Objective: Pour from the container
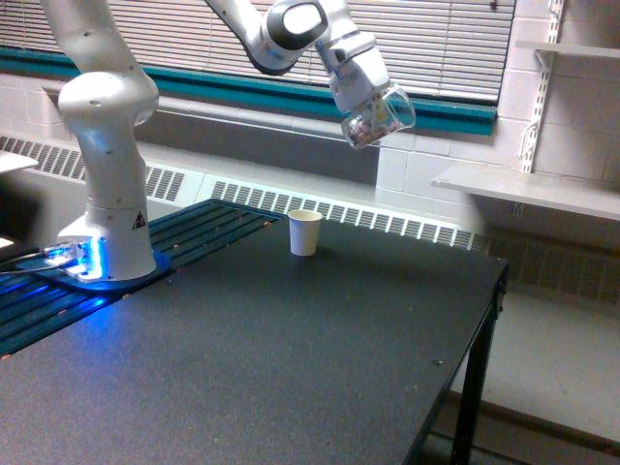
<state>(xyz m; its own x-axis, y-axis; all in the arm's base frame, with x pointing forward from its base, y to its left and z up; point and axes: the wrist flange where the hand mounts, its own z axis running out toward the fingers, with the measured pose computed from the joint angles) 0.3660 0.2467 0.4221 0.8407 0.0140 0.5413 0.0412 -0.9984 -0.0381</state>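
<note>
The container (379, 116) is a clear plastic cup with small pinkish and pale pieces showing through it. It hangs tilted high above the table, mouth pointing up toward the exterior view's right. My gripper (368, 102) is shut on the container, its fingers mostly hidden by the cup and the white hand. A small white paper cup (305, 232) stands upright on the black table (291, 368), well below the container and a little to the exterior view's left of it.
The arm's white base (108, 194) stands at the exterior view's left on a slatted platform with a blue light. The table's edge (480, 329) drops off at the right. A white shelf (523, 189) juts from the block wall.
</note>
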